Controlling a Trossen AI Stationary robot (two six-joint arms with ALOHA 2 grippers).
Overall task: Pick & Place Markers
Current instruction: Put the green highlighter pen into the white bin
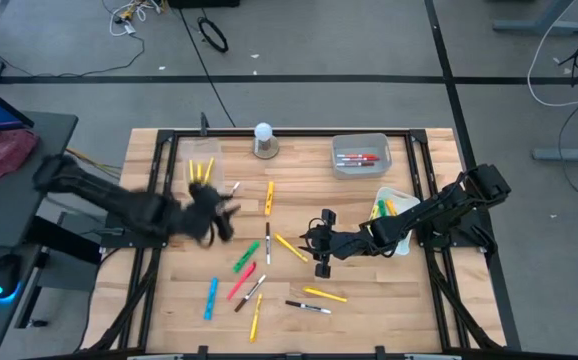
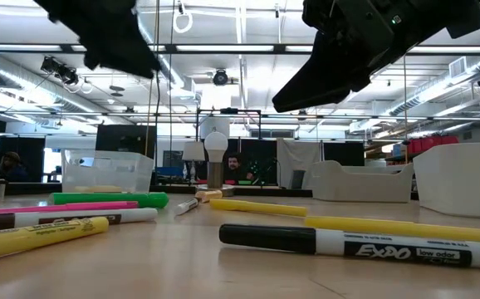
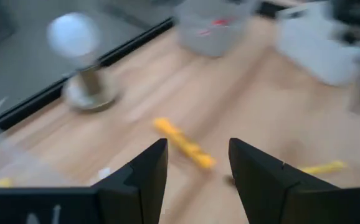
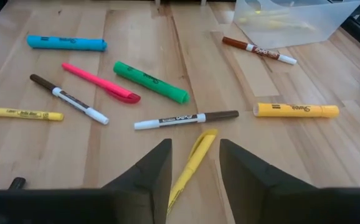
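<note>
1. Your tabletop (image 1: 359,310) is a wooden surface with a black frame along its edges; three bins sit near its far edge and right edge.
2. The clear bin (image 1: 201,163) near the far left corner holds yellow markers (image 1: 201,171); the grey bin (image 1: 360,155) toward the far right corner holds red ones; the white bin (image 1: 394,210) by the right edge holds yellow and green ones.
3. Your left gripper (image 1: 219,212) hangs above the tabletop just beside the clear bin, fingers spread with nothing between them; a yellow marker (image 3: 183,143) lies on the wood beyond its fingertips.
4. Your right gripper (image 1: 321,243) hovers over the middle, fingers apart and empty; a yellow marker (image 4: 191,163) lies beneath the gap.
5. Loose markers lie scattered across the middle and toward the near edge: green (image 4: 150,82), pink (image 4: 101,83), blue (image 4: 66,43), and brown-capped white ones (image 4: 186,119).
6. A white round-topped knob (image 1: 263,139) stands at the far edge.
</note>
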